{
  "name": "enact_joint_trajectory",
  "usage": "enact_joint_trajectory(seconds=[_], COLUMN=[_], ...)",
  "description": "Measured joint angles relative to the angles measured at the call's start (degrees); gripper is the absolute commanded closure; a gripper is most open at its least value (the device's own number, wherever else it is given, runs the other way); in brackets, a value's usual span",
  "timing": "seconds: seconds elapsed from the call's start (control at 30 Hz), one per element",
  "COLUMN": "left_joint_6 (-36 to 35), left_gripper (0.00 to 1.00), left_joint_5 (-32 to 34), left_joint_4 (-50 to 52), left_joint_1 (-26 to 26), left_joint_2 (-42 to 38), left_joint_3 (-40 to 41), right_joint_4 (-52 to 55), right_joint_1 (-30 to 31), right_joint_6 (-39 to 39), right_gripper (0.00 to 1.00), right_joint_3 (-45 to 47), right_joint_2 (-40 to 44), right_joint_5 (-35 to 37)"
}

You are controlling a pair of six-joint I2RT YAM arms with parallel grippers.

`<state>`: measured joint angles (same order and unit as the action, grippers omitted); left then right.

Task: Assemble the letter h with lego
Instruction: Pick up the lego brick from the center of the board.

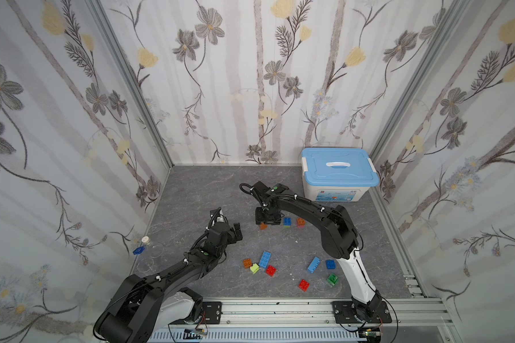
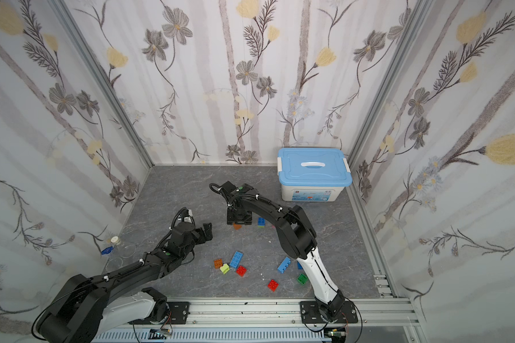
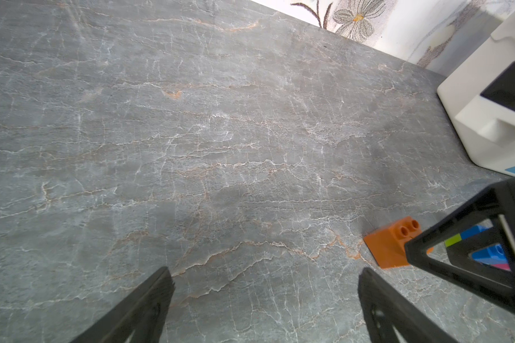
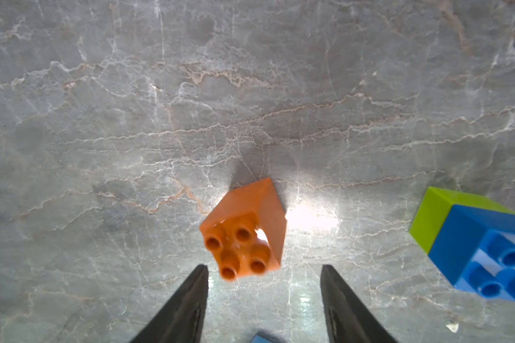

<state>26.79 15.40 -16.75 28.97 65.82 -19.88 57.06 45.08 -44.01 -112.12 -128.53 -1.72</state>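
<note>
The right claw (image 4: 264,268) is pointed down over the middle of the desk (image 1: 208,190). Its jaws are parted with a gap on either side, so nothing is clamped. The orange brick (image 4: 244,234) is seen just ahead of the tips, studs turned toward the wrist camera and body upright; it sits flat on the desk. In a top view this orange brick (image 1: 263,226) is found at the centre of the frame, partly under the claw. It forms the left end of a short row with a blue-on-lime stack (image 1: 286,221) and an orange-on-pink stack (image 1: 300,222). This row is judged to be the building site for the h, kept apart from the loose supply so that pieces can be lined up undisturbed. From this it is judged that the orange brick does not need to be righted before anything is pressed onto it. The left claw (image 3: 265,270) is held spread wide and empty, left of centre, probably parked clear of the work. The loose lego (image 1: 264,259) is scattered across the lower centre: two long light-blue pieces among small orange, lime, red, blue and green ones, none of them joined. The storage box (image 1: 333,194) is placed at the upper right of the desk with its light-blue lid (image 1: 318,166) closed, so whatever is kept inside is hidden.
</note>
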Motion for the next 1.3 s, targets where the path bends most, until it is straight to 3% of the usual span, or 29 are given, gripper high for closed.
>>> enact_joint_trajectory(seconds=[0.2, 0.37, 0.6, 0.77, 0.9, 1.07, 1.3], left_joint_6=[0.13, 0.17, 0.17, 0.00, -1.09, -1.73, -2.95], left_gripper=[0.00, 0.00, 0.00, 0.00, 0.00, 0.00, 0.00], left_joint_5=[-0.02, -0.22, 0.00, -0.02, -0.24, -0.39, -0.98], left_joint_4=[-0.22, -0.24, -0.59, -0.85, -2.14, -2.78, -2.69], left_joint_1=[0.00, 0.07, 0.17, 0.44, 0.87, 1.38, 2.08], left_joint_2=[0.13, 0.15, 0.61, 0.44, 0.02, -0.15, -2.29], left_joint_3=[0.00, -0.02, -0.02, 0.00, 0.11, 0.24, 0.31], right_joint_4=[-0.04, -0.96, -2.73, -4.42, -6.97, -13.42, -19.32], right_joint_1=[0.28, 0.22, -0.63, -1.07, -1.64, -1.75, -1.75], right_joint_6=[1.90, 1.51, -5.99, -14.03, -18.88, -21.59, -22.53], right_gripper=[0.29, 0.29, 0.29, 0.31, 0.32, 0.33, 0.54], right_joint_3=[7.45, 22.29, 46.69, 60.04, 66.73, 67.54, 67.08], right_joint_2=[8.04, 21.00, 42.95, 52.43, 54.25, 49.59, 43.34], right_joint_5=[-0.22, 2.32, 8.44, 10.73, 10.86, 8.59, 6.34])
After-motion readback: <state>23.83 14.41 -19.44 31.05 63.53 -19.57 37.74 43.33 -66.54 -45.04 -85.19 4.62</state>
